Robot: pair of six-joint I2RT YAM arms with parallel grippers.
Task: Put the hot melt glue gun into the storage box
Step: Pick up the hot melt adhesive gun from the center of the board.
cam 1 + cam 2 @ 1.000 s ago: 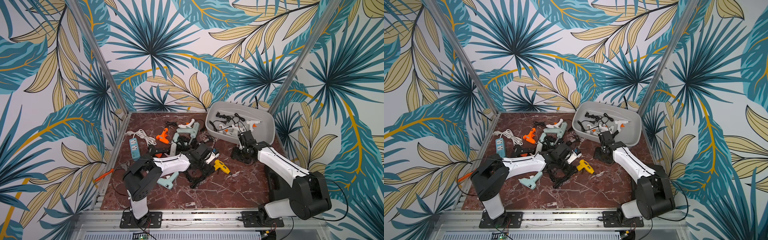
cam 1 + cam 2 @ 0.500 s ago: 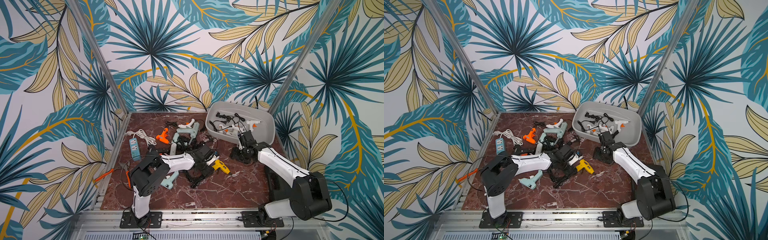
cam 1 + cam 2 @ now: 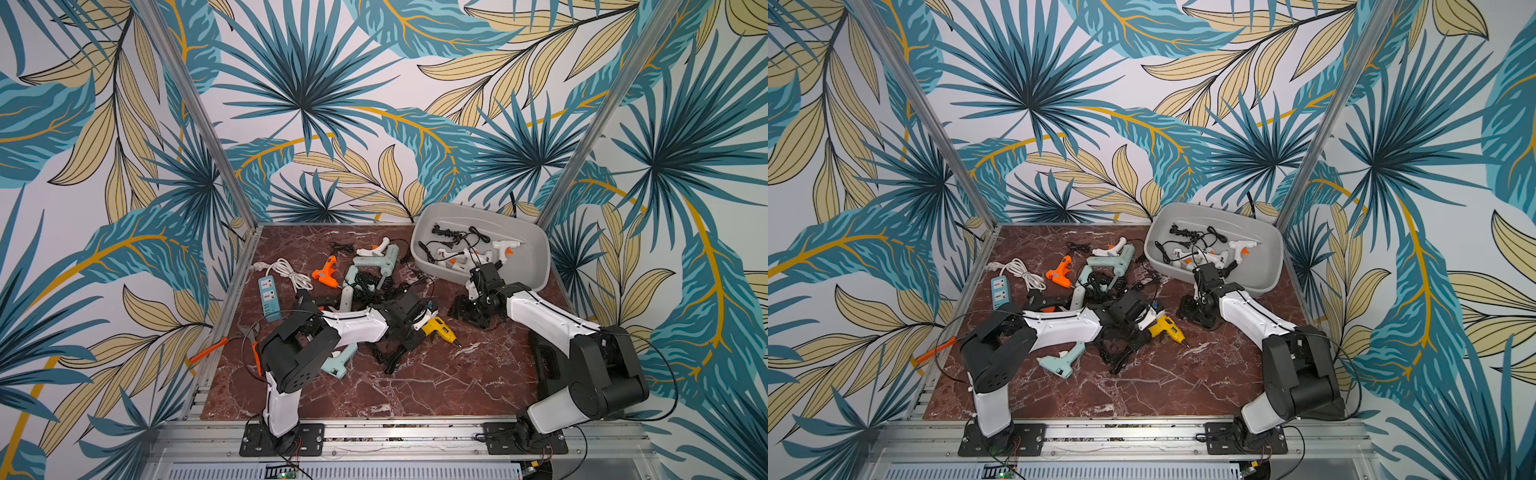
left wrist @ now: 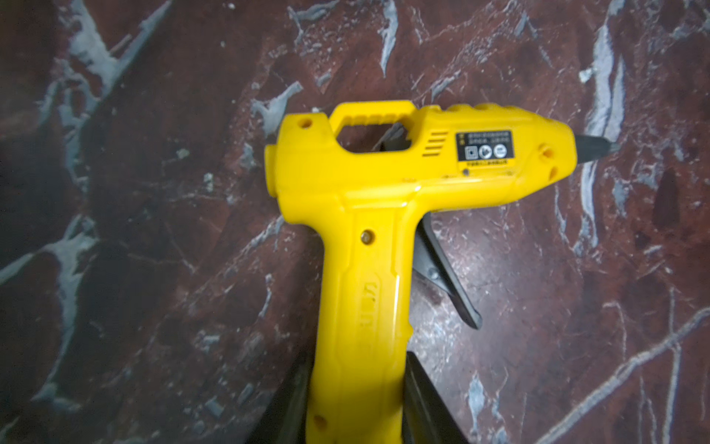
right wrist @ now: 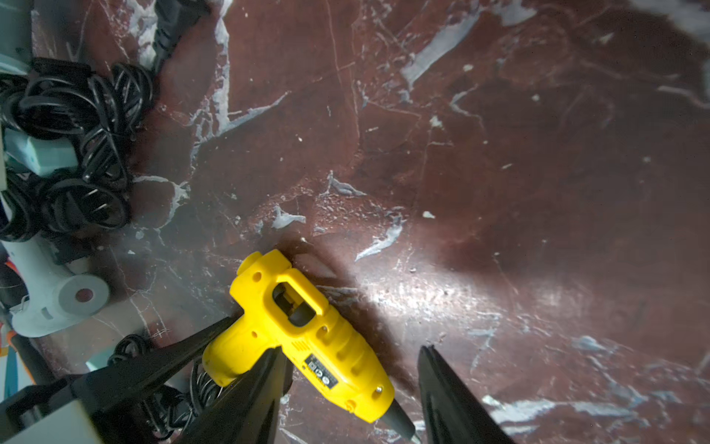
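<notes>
- Evidently the grasp step is in hand; the yellow glue gun (image 4: 365, 192) is laid flat on the marble table (image 3: 415, 386), well apart from the storage box (image 3: 534, 259) at the far right corner.
- The left gripper (image 4: 357, 384) is closed narrowly on the gun's handle; both fingers (image 4: 426, 403) are seen pressed against its sides.
- The right gripper (image 5: 353, 350) is held just beside the gun; its fingers are parted and nothing is gripped.
- Next move, as judged: a lift clear of the black cables (image 5: 77, 127) is called for, then a carry over the box rim; the cables may be dragged along.
- The grip is shown most clearly in the wrist views; in both top views the gun is seen at the left gripper.
- The box, with white glue guns (image 3: 505, 247) already inside, is shown only in the top views.
</notes>
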